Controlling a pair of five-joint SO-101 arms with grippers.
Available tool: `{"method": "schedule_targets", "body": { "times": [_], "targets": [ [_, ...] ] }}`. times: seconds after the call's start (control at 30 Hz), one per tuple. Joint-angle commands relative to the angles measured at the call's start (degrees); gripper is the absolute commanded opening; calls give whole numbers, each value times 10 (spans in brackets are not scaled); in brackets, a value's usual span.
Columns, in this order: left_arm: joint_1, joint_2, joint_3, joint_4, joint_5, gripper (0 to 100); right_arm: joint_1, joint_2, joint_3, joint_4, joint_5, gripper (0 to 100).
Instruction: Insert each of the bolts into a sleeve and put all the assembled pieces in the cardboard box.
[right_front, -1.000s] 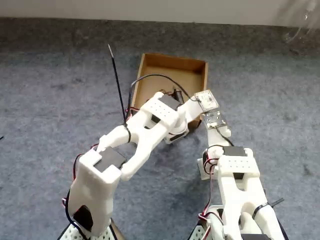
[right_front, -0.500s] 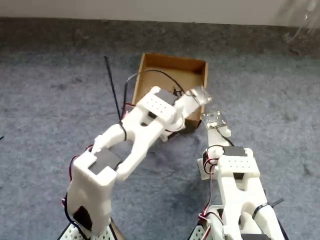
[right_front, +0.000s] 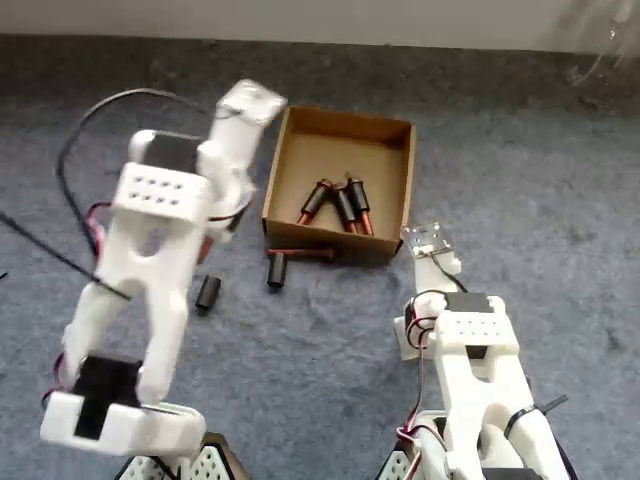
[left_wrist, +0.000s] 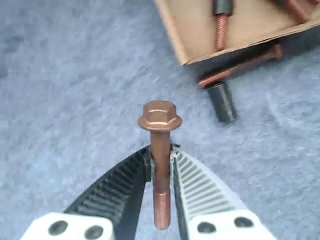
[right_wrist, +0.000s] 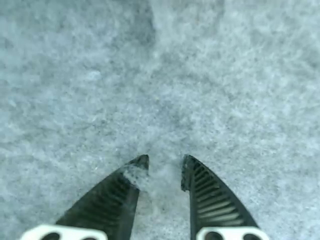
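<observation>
My left gripper (left_wrist: 160, 150) is shut on the shank of a copper bolt (left_wrist: 160, 117), whose hex head points away from me above the grey carpet. A loose bolt (right_front: 300, 252) and a black sleeve (right_front: 277, 270) lie just in front of the cardboard box (right_front: 285, 150). A second sleeve (right_front: 208, 292) lies further left. Three assembled pieces (right_front: 340, 203) rest inside the box. In the left wrist view the loose bolt (left_wrist: 240, 67) and the sleeve (left_wrist: 222, 102) sit beside the box corner (left_wrist: 172, 35). My right gripper (right_wrist: 164, 167) is open over bare carpet.
The left arm (right_front: 160, 230) stands tall to the left of the box. The right arm (right_front: 470, 345) lies low by the box's front right corner. A black cable (right_front: 40, 250) sticks out from the left arm above the carpet. A pale wall edge runs along the back.
The left arm has swung up and to the left, away from above the box, uncovering the three pieces inside and the loose parts in front. The right arm has kept still.
</observation>
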Motion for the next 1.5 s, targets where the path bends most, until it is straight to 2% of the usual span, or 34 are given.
{"method": "schedule_targets", "body": {
  "times": [0.0, 0.1, 0.23, 0.33, 0.4, 0.47, 0.57, 0.73, 0.97, 1.17, 1.47],
  "targets": [
    [-70, -82, 135, -28, -55, 14, -61, -14, -5, -2, 4, 103],
    [-138, -143, 289, -115, -81, 18, -111, -8, -34, 0, -4, 104],
    [-217, -216, 462, -229, -103, 18, -171, 25, -147, 59, -77, 106],
    [-234, -255, 554, -283, -115, 18, -234, 101, -273, 119, -106, 121],
    [-234, -272, 604, -322, -115, 18, -275, 167, -354, 142, -137, 166],
    [-234, -279, 643, -367, -115, 18, -310, 234, -427, 149, -163, 206],
    [-236, -279, 679, -420, -118, 18, -346, 329, -527, 142, -207, 214],
    [-234, -282, 686, -426, -135, 18, -363, 460, -680, 124, -296, 214],
    [-233, -283, 687, -426, -136, 18, -359, 579, -799, 128, -325, 214],
    [-233, -283, 687, -428, -136, 18, -363, 604, -785, 140, -326, 210],
    [-233, -283, 687, -428, -136, 18, -364, 605, -715, 144, -326, 108]
  ]
}}
